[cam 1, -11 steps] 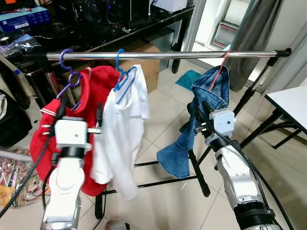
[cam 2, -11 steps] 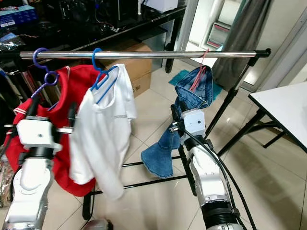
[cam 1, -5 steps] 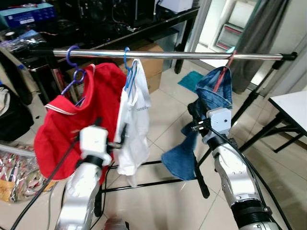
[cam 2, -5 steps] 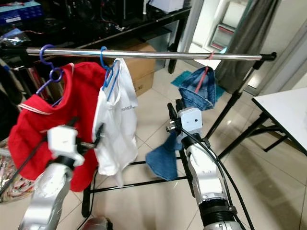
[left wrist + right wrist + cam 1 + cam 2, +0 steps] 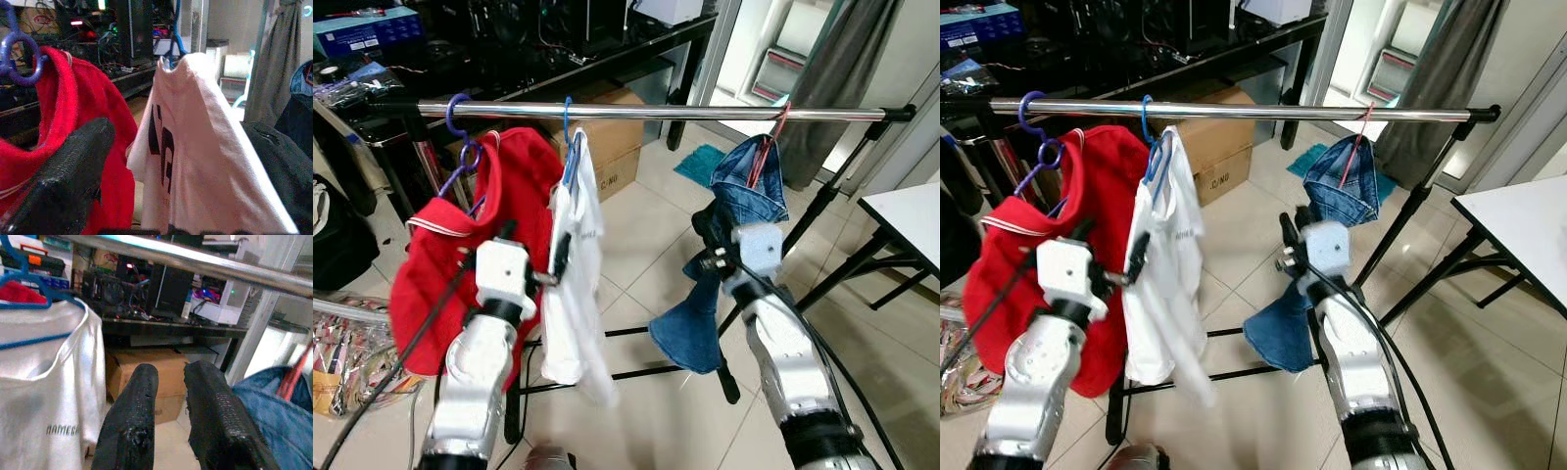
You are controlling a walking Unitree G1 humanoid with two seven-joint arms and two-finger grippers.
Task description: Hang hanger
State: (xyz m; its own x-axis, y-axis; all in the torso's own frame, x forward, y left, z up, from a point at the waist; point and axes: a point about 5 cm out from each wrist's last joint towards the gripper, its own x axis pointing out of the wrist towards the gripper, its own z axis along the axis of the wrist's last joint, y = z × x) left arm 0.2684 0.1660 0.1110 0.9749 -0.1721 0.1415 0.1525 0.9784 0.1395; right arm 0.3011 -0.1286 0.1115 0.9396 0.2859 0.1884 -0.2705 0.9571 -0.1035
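Observation:
A steel rail [image 5: 685, 113] crosses in front of me at chest height. A blue hanger [image 5: 569, 147] hooked over it carries a white T-shirt [image 5: 573, 304], turned nearly edge-on. Left of it, a purple hanger [image 5: 460, 122] holds a red garment [image 5: 514, 191]. Near the rail's right end, blue jeans [image 5: 744, 191] hang from a pink hanger [image 5: 766, 152]. My left gripper [image 5: 533, 245] is open, raised beside the shirt, whose cloth [image 5: 195, 147] lies between its fingers [image 5: 68, 181]. My right gripper [image 5: 171, 374] is shut and empty, just left of the jeans.
A cardboard box [image 5: 617, 147] and a black desk [image 5: 558, 59] loaded with electronics stand behind the rail. At the right are a white table [image 5: 911, 211] and a grey curtain [image 5: 842, 69]. The rack's base bars [image 5: 636, 372] cross the tiled floor; bags [image 5: 342, 352] lie at the left.
The white shirt has swung from facing me to nearly edge-on. My left arm dropped from the garments, then rose a little beside the shirt. The right arm has hardly moved.

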